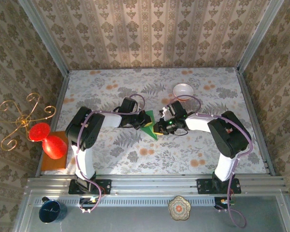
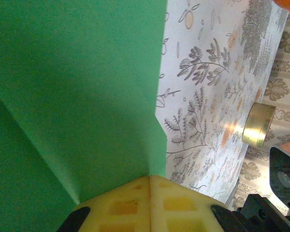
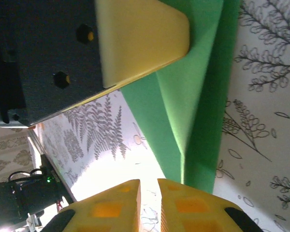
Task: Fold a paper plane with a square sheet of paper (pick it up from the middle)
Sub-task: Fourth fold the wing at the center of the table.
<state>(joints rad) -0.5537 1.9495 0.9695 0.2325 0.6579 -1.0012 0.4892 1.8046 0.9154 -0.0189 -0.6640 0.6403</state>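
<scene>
"Starting overhead, how far along is the fold?"

"Partway, I'd judge. The green paper [image 1: 149,127] lies in the middle of the flowered tablecloth [image 1: 111,87] as a pointed wedge, not a flat square, yet broader than a finished dart; wings and final creases look undone. The left gripper [image 1: 139,121] meets its left edge, the right gripper [image 1: 160,126] its right edge."

"And the left wrist view?"

"Matte, unmarked green with one sharp crease running down to the left side of the yellow pads [image 2: 183,205]. Those pads are pressed flat together, so the left gripper seems to pinch the paper beside that fold."

"Right wrist?"

"Layered flaps, a raised ridge casting shade. The right gripper's waffle-textured pads stand a thin slit apart, cloth showing through, nothing between them; the ridge ends at one pad's tip. The other arm's smooth yellow finger [image 3: 140,38] overlaps the paper's top."
</scene>
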